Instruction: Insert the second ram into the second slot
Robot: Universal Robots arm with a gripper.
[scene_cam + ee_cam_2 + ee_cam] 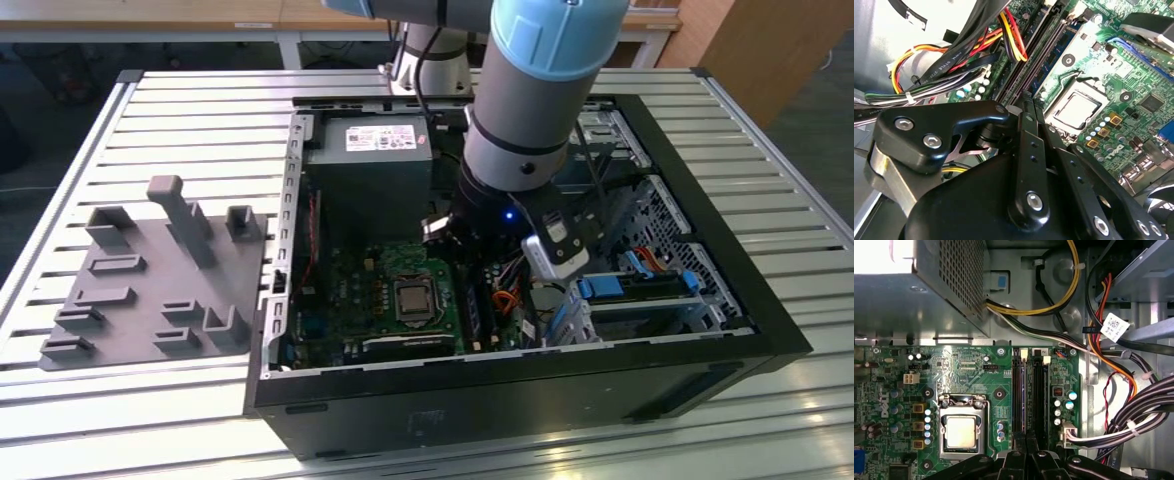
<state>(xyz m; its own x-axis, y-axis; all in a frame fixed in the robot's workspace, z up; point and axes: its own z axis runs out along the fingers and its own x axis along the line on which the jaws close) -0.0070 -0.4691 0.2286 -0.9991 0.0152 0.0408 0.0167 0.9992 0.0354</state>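
Observation:
My gripper (467, 245) reaches down into the open computer case (534, 395), over the motherboard. In both wrist views its fingers stand together, shut, the tips (1026, 440) (1026, 102) over the near end of two parallel memory slots. A thin bluish ram (1019, 395) (1056, 42) sits edge-up in the slot nearer the CPU socket (961, 432). The slot beside it (1038, 395) (1026, 62) looks dark. I cannot tell whether the fingertips touch the ram, but they hold nothing.
Bundles of black, yellow and red cables (1134, 410) (954, 65) hang close to the slots on the side away from the socket. The metal power supply (367, 150) fills the case's far left corner. A grey holder fixture (154, 275) lies on the slatted table at the exterior view's left.

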